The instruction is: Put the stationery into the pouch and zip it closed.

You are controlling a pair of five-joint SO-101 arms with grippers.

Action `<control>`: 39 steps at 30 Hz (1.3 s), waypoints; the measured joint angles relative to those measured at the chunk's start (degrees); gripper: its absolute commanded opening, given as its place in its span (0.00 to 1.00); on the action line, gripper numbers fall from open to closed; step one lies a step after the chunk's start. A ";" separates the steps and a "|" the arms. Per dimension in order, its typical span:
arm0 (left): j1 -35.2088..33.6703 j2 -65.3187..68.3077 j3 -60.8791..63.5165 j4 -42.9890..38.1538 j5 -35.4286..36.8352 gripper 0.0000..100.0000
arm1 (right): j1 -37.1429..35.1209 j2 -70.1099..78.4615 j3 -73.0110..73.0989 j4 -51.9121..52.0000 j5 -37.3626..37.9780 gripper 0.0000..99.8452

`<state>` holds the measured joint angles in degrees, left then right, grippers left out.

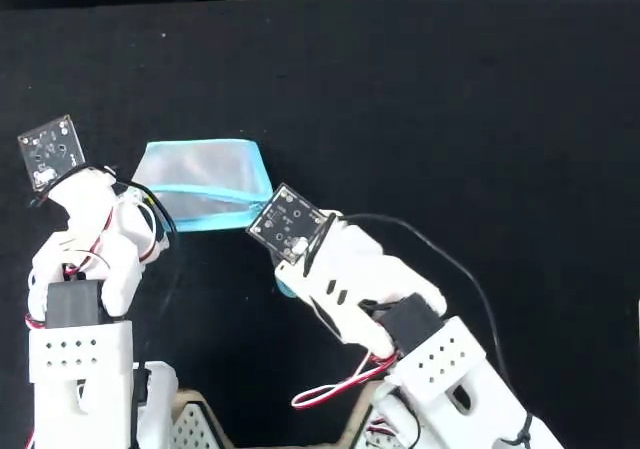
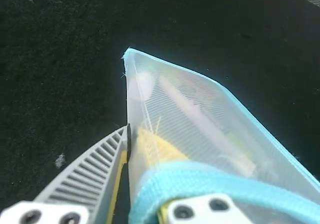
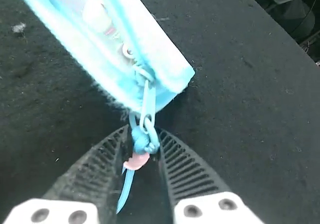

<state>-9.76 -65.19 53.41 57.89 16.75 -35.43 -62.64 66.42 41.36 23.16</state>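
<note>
Clamping pouch (image 1: 205,184) at its eight o'clock corner in left tool (image 2: 135,149), pinching zip cord (image 3: 145,116) at four o'clock in right tool (image 3: 141,139), out at ten o'clock on desk (image 1: 450,119). Risking thin cord slipping free under pull, or pouch sliding out.

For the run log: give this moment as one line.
left gripper: shut on edge of translucent blue-trimmed mesh pouch | right gripper: shut on light-blue zipper pull cord | stationery: inside pouch | surface: black table

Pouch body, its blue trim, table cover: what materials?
Pouch: translucent fine mesh or ribbed plastic, likely; contents show through faintly. Blue trim: woven fabric tape, matte, fuzzy edge. Table cover: black matte felt-like cloth, lint specks visible.
</note>
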 measured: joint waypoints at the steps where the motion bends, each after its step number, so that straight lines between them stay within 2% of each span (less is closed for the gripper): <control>1: 0.00 0.00 0.00 0.00 0.00 0.03 | 0.00 0.00 0.00 0.00 0.00 0.01; 8: 0.00 0.00 0.00 0.00 0.00 0.03 | 0.00 0.00 -3.60 5.54 0.09 0.02; 13: 0.00 0.00 0.00 0.00 0.00 0.03 | 0.00 0.00 -4.66 7.03 -4.66 0.13; 20: 0.00 0.00 0.00 0.00 0.00 0.03 | -0.35 0.00 -2.37 1.85 -6.24 0.09; 27: 0.00 0.00 0.00 0.00 0.00 0.03 | -3.87 0.00 -2.20 1.23 -6.33 0.09; 36: 0.00 0.00 0.00 0.00 0.00 0.03 | -3.78 0.00 -2.20 1.23 -6.33 0.09; 39: 0.00 0.00 0.00 0.00 0.00 0.03 | -0.97 0.00 -2.20 1.23 -6.24 0.09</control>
<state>-9.76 -65.19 53.41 57.89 16.75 -36.40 -62.64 64.22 42.59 16.92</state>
